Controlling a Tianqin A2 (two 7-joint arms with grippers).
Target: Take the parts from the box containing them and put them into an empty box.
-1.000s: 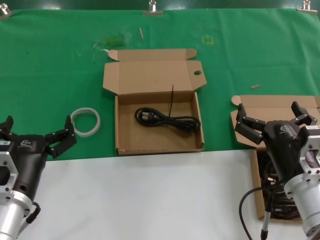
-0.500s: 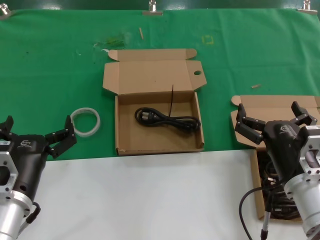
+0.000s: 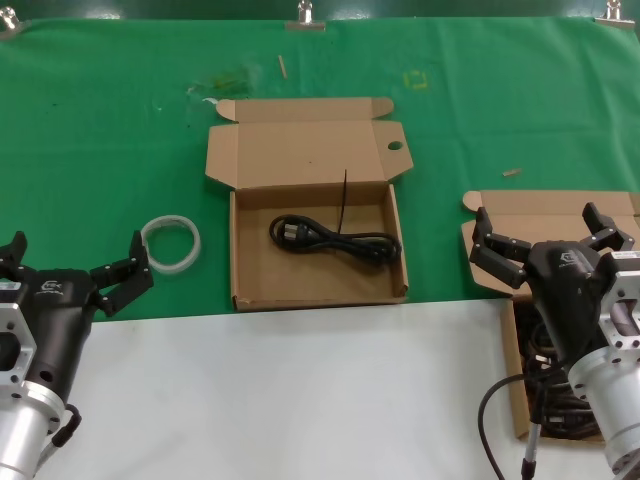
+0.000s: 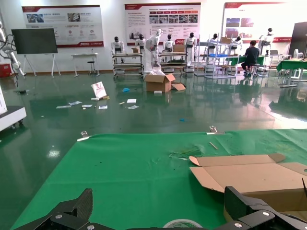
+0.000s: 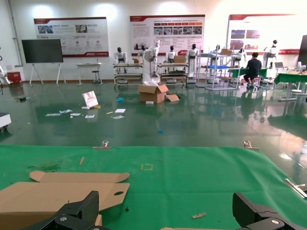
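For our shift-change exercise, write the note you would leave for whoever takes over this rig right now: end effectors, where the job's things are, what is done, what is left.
Left end effector: open, empty, near the table's front edge by the white ring.
Right end effector: open, empty, above the plain-lid box at the right, which holds black power cords.
Holed-lid box, centre: one coiled power cord lies inside.
Done: one cord is across.
Left: move the cords in the right box over.

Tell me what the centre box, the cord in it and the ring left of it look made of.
The box: plain brown cardboard, matte, with folded flaps and raw-cut edges. The cord: black, probably rubber or plastic sheathing with a moulded plug, slightly glossy. The ring: whitish and translucent, perhaps a tape roll or plastic; hard to tell.
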